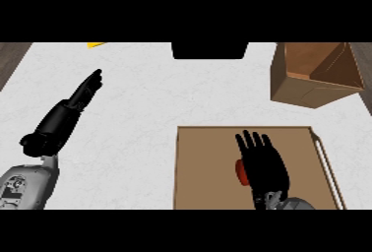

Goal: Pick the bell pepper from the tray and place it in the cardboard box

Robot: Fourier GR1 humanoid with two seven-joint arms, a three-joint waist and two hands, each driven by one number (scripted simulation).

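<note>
Right hand (262, 160): over the tray, fingers straight and spread, pointing far; open, holding nothing.
Pepper (240, 172): red, on the tray, mostly hidden under the right hand; only a sliver shows at the hand's left edge.
Tray (207, 167): brown, near right on the counter, pale rim along its right side.
Box (316, 74): cardboard, open top, far right, apart from the tray.
Left hand (85, 88): at the left, fingers straight, pointing far; open, idle.
Counter (145, 98): white, marbled.
Writing: none readable.
Far edge: a black block (209, 50), a yellow scrap (96, 44).
</note>
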